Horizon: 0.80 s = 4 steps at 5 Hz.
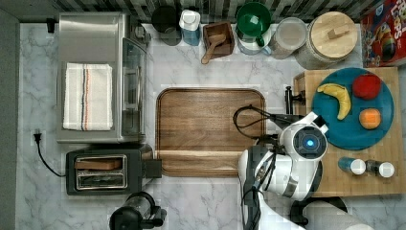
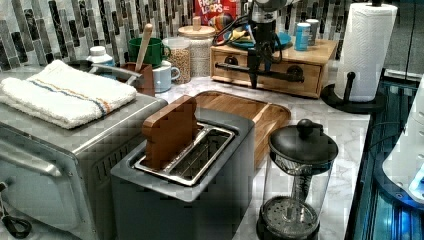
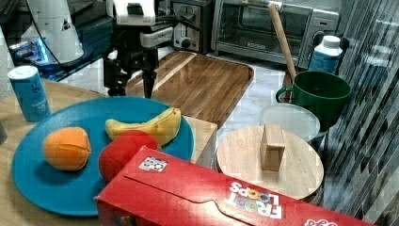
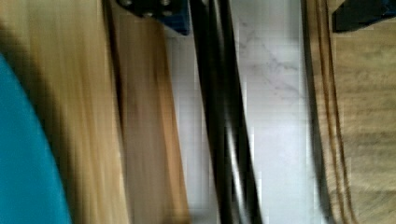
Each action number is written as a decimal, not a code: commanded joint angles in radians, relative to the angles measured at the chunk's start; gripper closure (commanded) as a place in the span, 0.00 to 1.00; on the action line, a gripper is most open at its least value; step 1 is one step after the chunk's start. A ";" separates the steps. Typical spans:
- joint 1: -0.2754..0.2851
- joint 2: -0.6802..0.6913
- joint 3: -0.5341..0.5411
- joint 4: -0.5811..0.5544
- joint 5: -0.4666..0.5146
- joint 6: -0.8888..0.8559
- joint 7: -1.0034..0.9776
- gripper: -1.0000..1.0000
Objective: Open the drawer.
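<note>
One arm points straight down, jaws spread astride the drawer (image 2: pixel 270 70) handle (image 4: pixel 224 116).

From my top view the arm (image 1: pixel 287 163) covers most of the drawer (image 1: pixel 299 91) front and handle (image 1: pixel 288 99). Wrist view is motion-blurred; gripper (image 4: pixel 261 11) fingertips cut off at the edge. Cereal box (image 3: pixel 226 197) cropped in the right view.

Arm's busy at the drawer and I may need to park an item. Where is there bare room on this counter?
The wooden tray is bare, bordered by the toaster oven, toaster and drawer. A marble strip runs between the tray and the back-row jars. Crowded: the drawer unit's top, with the blue plate and shakers, and the gap by the bar handle, where the gripper works.
</note>
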 commanded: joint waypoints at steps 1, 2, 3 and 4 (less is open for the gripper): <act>0.136 0.082 0.089 0.126 -0.016 0.057 0.264 0.00; 0.175 0.063 0.103 0.102 -0.027 0.058 0.326 0.00; 0.183 0.028 0.154 0.075 0.003 0.030 0.326 0.00; 0.220 0.003 0.178 0.050 -0.016 0.048 0.392 0.00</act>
